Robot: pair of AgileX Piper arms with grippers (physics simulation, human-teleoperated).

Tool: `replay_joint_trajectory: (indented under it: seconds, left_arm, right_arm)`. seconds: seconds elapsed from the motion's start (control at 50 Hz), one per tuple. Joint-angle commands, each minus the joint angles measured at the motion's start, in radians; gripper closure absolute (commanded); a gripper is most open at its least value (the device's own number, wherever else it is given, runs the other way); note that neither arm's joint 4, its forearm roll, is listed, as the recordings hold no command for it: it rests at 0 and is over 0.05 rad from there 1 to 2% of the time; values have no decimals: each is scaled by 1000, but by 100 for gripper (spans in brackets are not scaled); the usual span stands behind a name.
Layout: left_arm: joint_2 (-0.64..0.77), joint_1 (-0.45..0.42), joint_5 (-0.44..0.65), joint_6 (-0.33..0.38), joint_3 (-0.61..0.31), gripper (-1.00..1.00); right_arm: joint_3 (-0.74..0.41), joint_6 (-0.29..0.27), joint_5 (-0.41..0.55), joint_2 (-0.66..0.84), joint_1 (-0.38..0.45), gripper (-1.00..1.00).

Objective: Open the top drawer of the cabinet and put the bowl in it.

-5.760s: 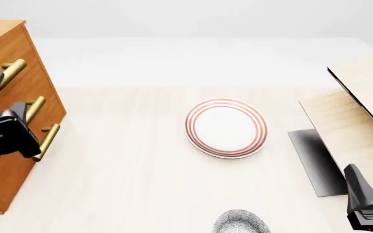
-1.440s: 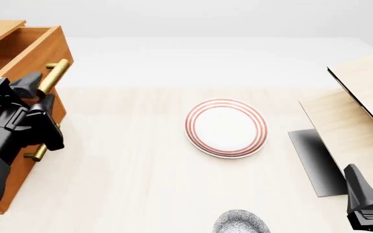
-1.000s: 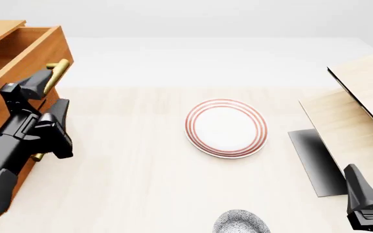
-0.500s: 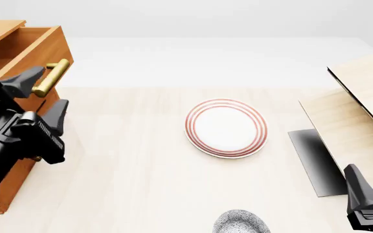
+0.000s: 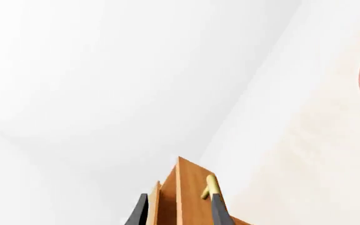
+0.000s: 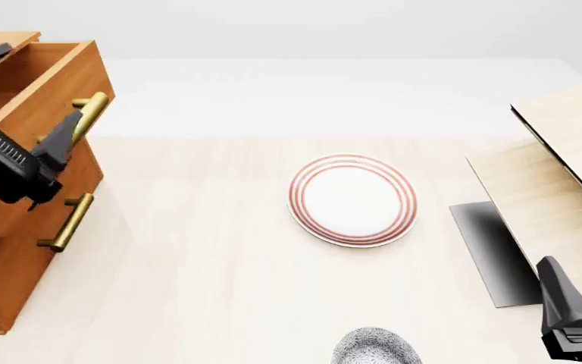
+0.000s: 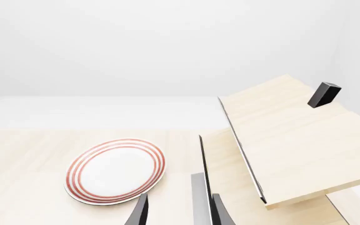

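A pale wood-grain table (image 6: 200, 288) runs back to a plain white wall. At its far left stands the cabinet (image 6: 8, 258), orange-brown wood with brass bar handles, and its top drawer (image 6: 43, 83) is pulled out, a deep open box with its brass handle (image 6: 89, 115) on the front. The left gripper (image 6: 23, 95) hangs over that drawer's front edge, its dark fingers spread wide and holding nothing; the left wrist view shows the drawer front between the two fingertips. The bowl (image 6: 374, 347) sits at the near edge of the table, small, round and white with a dense dark speckle, only its far part in view. Beyond it, mid-table, lies a white plate (image 6: 353, 200) with red rings. Pale boards (image 6: 564, 174) lean at the right. The right gripper (image 7: 178, 211) rests low near the right edge, fingers apart and empty
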Motion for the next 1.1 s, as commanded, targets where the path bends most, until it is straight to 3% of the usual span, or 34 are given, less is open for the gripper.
replay_joint_trajectory:
  seconds: [0.02,0.04,0.08,0.14,0.2,0.3,0.36,0.4,0.46,0.56,0.58,0.62,0.72,0.76,0.8,1.1]
  left_arm:
    - [-32,50,237,-239,-158,-100]
    - [-8,13,253,-285,-195,-100]
    - [1,17,323,-379,-259,-100]
    - [6,33,370,-435,-302,-100]
    - [38,-12,429,-557,-384,-100]
    - [63,8,507,-693,-438,-100]
    - [76,13,535,-718,-444,-100]
    - [102,-24,567,-807,-476,-100]
    - [73,20,614,-775,-470,-100]
    - [72,21,674,-813,-508,-100]
    - [51,69,710,-799,-515,-100]
    - [55,83,748,-847,-544,-100]
    - [57,149,833,-837,-577,-100]
    - [68,135,843,-850,-587,-100]
    - [105,130,874,-908,-600,-100]
    - [173,177,945,-927,-647,-100]
  right_arm:
    - [1,0,1,-1,-1,-100]
    - [1,0,1,-2,0,-100]
    - [1,0,1,-2,-1,-100]
    - [1,1,1,-1,-1,-100]
    - [1,0,0,-1,-1,-100]
    - [1,1,0,-1,0,-100]
    - [1,0,1,-1,-1,-100]
    - [0,0,1,-2,-1,-100]
    - [1,0,1,-1,-1,-100]
    - [1,0,1,-1,-1,-100]
    - [1,0,1,-2,0,-100]
    - [1,0,1,-1,-1,-100]
    - [1,1,1,-1,-1,-100]
    - [1,0,1,-1,-1,-100]
    - [1,0,1,-1,-1,-100]
    - [1,0,1,-1,-1,-100]
